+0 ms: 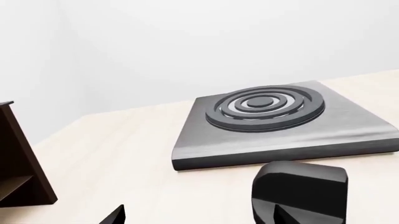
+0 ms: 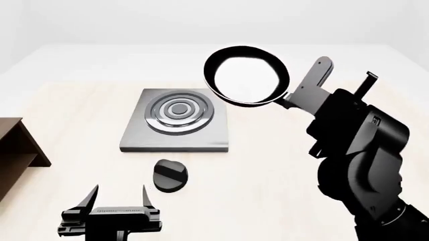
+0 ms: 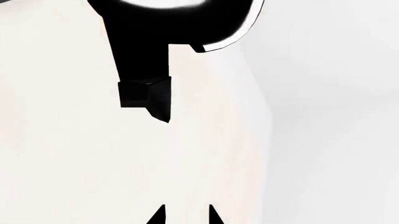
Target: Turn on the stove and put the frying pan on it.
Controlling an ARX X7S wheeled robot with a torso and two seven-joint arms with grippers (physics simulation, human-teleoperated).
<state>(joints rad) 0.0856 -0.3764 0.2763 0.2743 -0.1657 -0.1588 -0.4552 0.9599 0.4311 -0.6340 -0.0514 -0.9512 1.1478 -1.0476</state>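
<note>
The stove (image 2: 176, 120) is a dark-grey slab with a ring burner, lying flat on the table; it also shows in the left wrist view (image 1: 274, 121). The frying pan (image 2: 246, 75) is up in the air, right of and above the stove, with its pale inside facing me. Its black handle (image 3: 140, 70) runs down to my right gripper (image 3: 184, 215), whose fingertips stand close together; the grip itself is hidden. My left gripper (image 2: 117, 195) is open and empty, low at the front, just left of a round black knob (image 2: 170, 175).
The black knob also shows in the left wrist view (image 1: 299, 191), close to one fingertip. A dark brown wooden shelf (image 2: 17, 145) stands at the table's left edge. The pale table (image 2: 268, 165) ends just behind the stove. My right arm (image 2: 355, 135) fills the right side.
</note>
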